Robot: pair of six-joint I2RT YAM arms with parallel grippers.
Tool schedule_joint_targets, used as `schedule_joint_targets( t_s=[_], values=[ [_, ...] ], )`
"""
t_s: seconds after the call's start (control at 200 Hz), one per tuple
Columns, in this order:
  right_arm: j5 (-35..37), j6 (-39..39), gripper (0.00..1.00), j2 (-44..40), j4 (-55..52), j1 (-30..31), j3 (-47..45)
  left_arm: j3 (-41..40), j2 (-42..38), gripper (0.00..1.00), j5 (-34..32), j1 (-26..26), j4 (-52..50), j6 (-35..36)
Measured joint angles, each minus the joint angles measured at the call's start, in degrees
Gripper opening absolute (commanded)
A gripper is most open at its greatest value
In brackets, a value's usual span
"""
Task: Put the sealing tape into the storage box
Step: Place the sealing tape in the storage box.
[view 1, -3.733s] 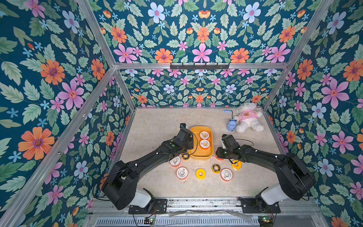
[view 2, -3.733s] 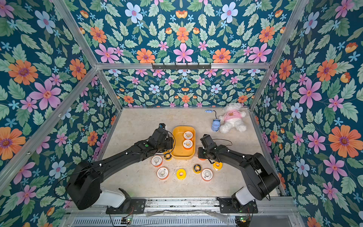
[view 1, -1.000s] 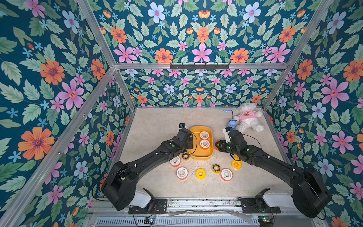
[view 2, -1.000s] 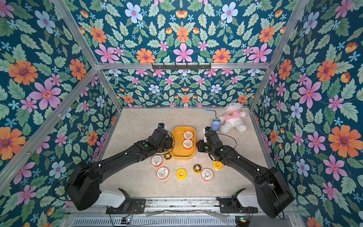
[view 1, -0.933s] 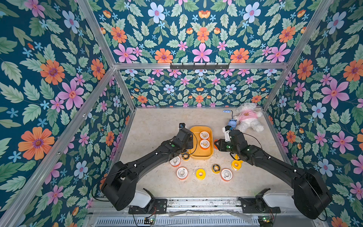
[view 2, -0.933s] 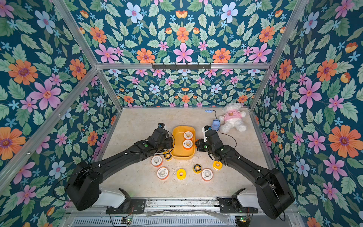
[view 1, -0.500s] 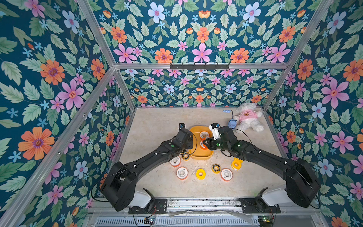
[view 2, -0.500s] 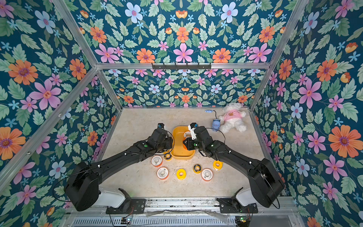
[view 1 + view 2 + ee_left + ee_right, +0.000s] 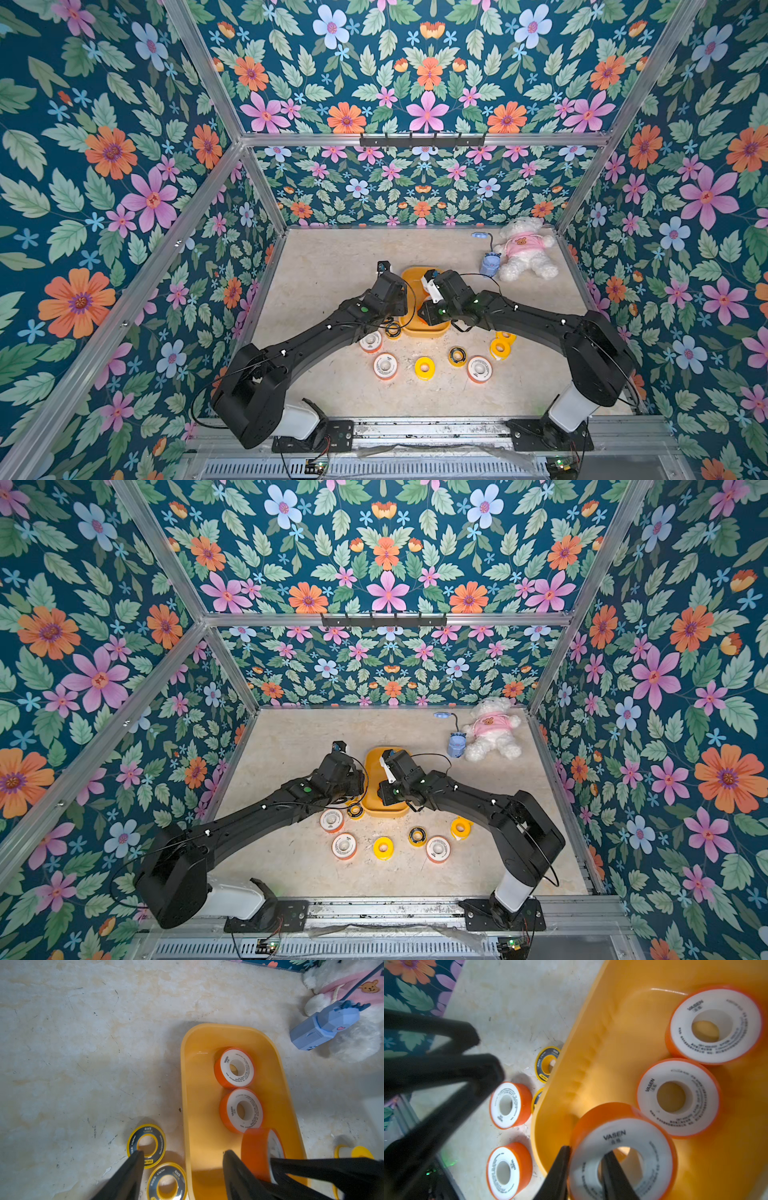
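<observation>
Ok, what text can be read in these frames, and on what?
"VASEN": white face of the held roll, pinched by the right gripper over the storage box.
"VASEN": middle roll and far roll lying in the box.
Fine print on all three, and on the black-and-yellow rings: too small to read.

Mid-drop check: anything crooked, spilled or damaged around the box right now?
Nothing spilled or damaged. Only the roll in the right gripper is askew: pinched through its core, it hangs tilted over the storage box's near end, while two other rolls lie flat inside.
</observation>
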Motion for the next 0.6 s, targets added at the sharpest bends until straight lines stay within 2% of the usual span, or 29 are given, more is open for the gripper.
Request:
schedule_joint_targets(
  t_s=[0.6],
  values=[
    [2.93, -0.48, 0.24, 1.9, -4.48, 0.85, 0.07, -0.13, -0.02, 0.66, -0.17, 0.0, -0.02, -0.15]
  ],
)
